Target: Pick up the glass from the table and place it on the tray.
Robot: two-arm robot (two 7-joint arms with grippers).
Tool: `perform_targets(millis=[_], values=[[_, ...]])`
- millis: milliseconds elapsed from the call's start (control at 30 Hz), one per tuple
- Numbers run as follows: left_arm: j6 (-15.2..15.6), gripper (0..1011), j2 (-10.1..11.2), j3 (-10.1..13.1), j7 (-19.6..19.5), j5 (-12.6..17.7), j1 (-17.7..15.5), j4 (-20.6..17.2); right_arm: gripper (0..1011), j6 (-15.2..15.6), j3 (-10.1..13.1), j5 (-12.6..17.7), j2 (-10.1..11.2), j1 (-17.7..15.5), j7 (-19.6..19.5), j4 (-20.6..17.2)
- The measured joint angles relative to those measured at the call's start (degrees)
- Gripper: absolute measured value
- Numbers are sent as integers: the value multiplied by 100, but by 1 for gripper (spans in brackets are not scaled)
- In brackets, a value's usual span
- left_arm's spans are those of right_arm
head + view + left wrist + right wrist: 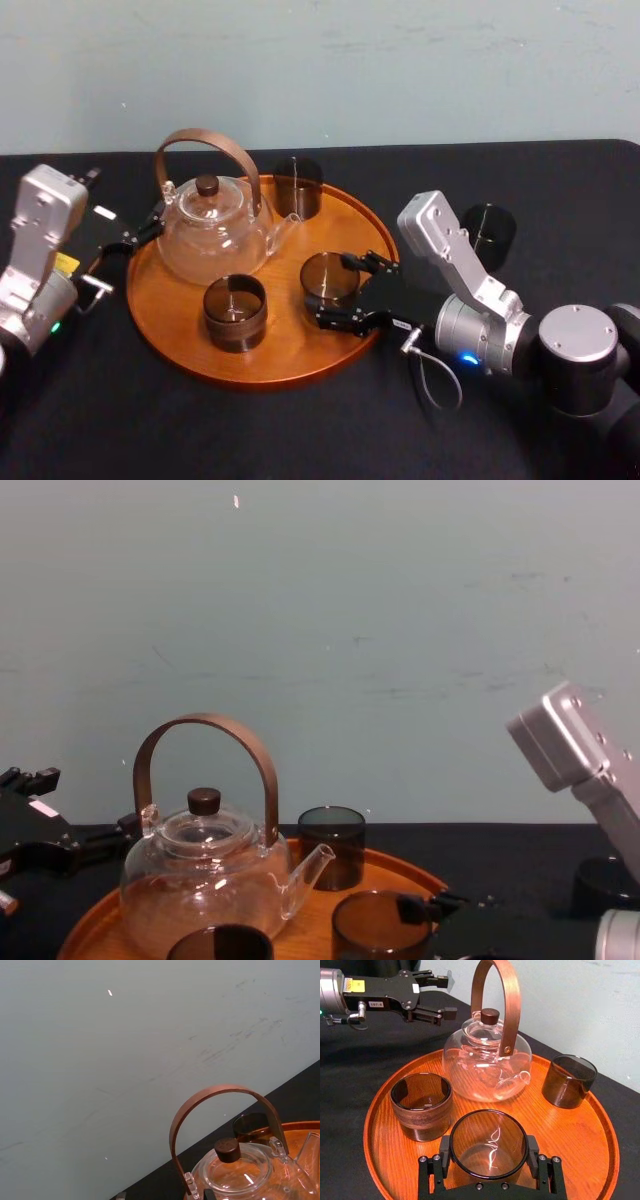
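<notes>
**Smoky brown cylindrical glass**: upright in the front right part of the large round orange-brown wooden tray. I cannot tell whether its base rests on the wood.

**My right gripper**: reaches in over the tray's right rim. Its two black fingers stand on opposite sides of the glass and pinch its wall.

**Second smoky glass**: on the tray just left of the held one, apart from it.

**Clear glass teapot with a curved brown handle**: stands behind both glasses in the tray's left rear part. It has a dark knob on its lid, and its spout points right.

**Third smoky glass**: at the tray's rear rim, just beside the teapot.

**Fourth dark glass**: off the tray, upright on the matte black table behind my right arm.

**My left gripper**: hovers at the tray's left rim, close beside the teapot. Its fingers are spread with nothing between them.

**Pale green wall**: behind the table.
</notes>
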Motion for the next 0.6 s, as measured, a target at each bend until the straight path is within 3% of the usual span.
perform_targets(millis=[600], values=[[0,1001,0,0,0,0,0,0,903,-8,-20,-33,-12,9,-22,35]])
